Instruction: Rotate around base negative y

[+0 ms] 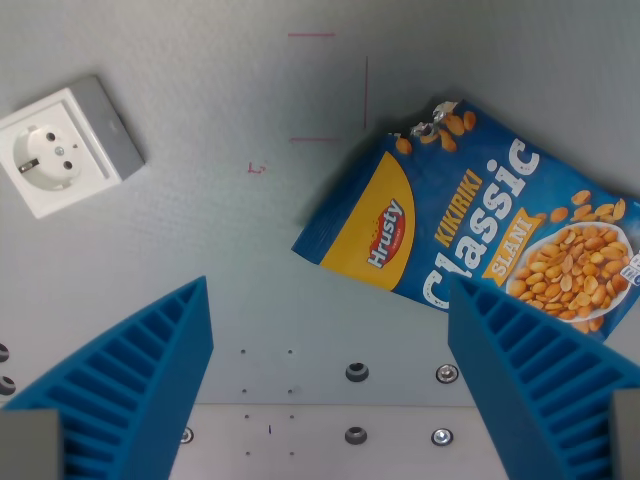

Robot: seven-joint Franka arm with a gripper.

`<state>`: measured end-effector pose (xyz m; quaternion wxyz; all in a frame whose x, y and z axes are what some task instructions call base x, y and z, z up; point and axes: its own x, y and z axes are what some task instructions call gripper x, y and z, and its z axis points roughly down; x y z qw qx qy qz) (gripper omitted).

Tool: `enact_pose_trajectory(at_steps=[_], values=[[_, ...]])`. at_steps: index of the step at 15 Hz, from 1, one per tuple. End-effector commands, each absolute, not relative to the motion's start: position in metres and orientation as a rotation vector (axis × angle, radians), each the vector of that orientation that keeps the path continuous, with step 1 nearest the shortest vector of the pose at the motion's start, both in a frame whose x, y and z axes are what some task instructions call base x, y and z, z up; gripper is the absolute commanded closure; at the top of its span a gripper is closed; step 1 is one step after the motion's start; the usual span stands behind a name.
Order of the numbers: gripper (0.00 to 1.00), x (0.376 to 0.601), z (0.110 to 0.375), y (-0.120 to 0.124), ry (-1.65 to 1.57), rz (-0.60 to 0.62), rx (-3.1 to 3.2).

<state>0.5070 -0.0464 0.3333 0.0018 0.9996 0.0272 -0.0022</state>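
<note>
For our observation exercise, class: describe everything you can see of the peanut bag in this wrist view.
The peanut bag is a glossy blue foil packet printed "Hrusty", "KIKIRIKI", "Classic" and "SLANI", with a yellow panel and pictured peanuts. Its top edge looks torn open. It lies flat and tilted on the grey table, at the wrist view's right. The blue finger overlaps its lower corner in view; contact cannot be told.

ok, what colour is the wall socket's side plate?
Grey, beside the white round-faced socket on the pale table; clearest at the wrist view's left.
</note>
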Motion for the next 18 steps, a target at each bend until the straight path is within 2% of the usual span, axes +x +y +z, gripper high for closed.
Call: enact_pose_trajectory(at_steps=[1,18], values=[[0.0,0.5068,0.3351,-0.0465,0.085,0.02,3.136],[0.0,0.5068,0.3351,-0.0465,0.083,0.373,3.108]])
